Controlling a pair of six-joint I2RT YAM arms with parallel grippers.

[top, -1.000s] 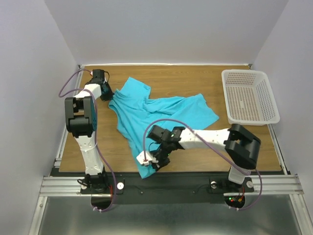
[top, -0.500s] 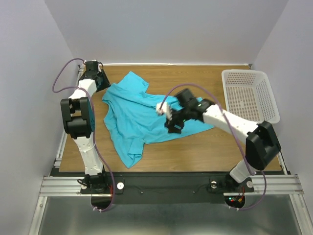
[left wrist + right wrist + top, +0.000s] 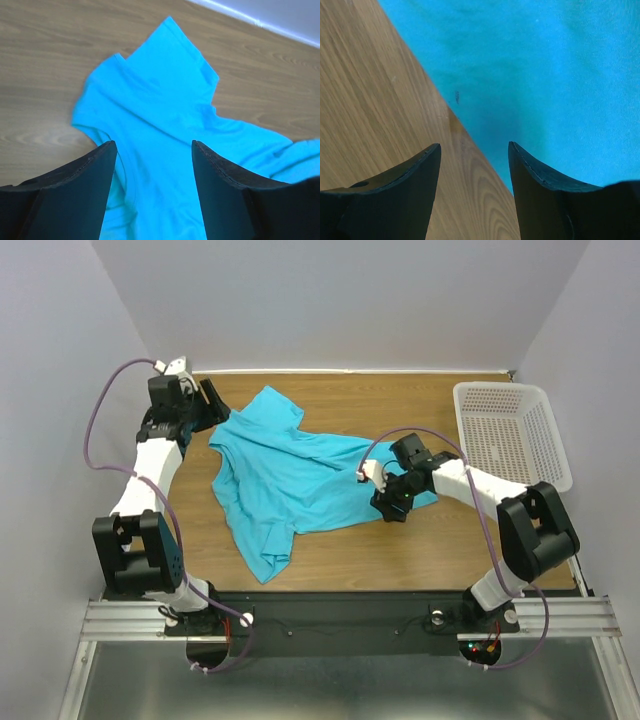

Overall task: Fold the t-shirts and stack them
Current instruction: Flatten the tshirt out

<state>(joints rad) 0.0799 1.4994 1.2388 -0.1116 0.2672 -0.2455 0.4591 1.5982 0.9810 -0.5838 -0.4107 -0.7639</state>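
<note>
Now, with both arms' jaws spread and gripping nothing, the turquoise t-shirt (image 3: 290, 475) lies rumpled and twisted mid-counter (image 3: 400, 400), so a hasty grasp at its edge could pinch doubled layers and fold creases in.

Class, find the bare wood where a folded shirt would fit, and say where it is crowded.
Bare table runs along the far edge between t-shirt and basket, and along the front edge right of the shirt's tail. Crowded: middle and left, with t-shirt, left pincer, right pincer.
</note>
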